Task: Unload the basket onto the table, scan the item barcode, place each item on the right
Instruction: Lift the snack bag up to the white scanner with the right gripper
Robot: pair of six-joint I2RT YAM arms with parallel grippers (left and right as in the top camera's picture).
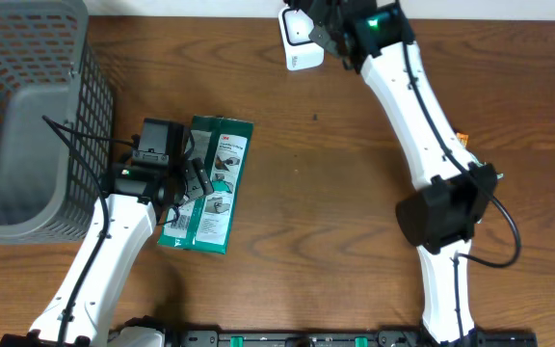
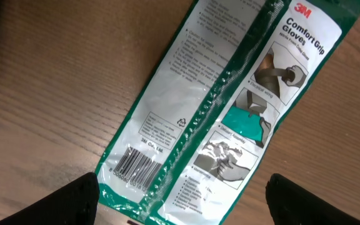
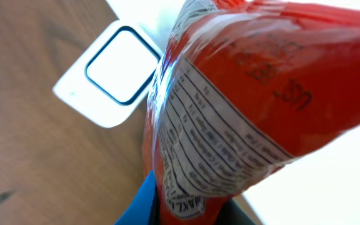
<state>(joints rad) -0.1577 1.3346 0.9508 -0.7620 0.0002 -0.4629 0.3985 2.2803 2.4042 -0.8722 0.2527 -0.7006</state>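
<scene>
A green and white glove pack (image 1: 208, 183) lies flat on the wooden table, its barcode (image 2: 136, 165) facing up near its lower end. My left gripper (image 1: 183, 181) hovers over that end, open, with the pack's bottom edge between the black fingertips (image 2: 74, 200) and nothing gripped. At the far edge of the table my right gripper (image 1: 330, 34) is shut on an orange packet (image 3: 249, 94), label side toward the camera. It holds the packet just above and beside the white scanner (image 3: 114, 72), which also shows from overhead, scanner (image 1: 299, 39).
A grey mesh basket (image 1: 27, 106) fills the far left corner, close to my left arm. A black cable runs from that arm toward the left wrist. Bare wood lies between the glove pack and my right arm.
</scene>
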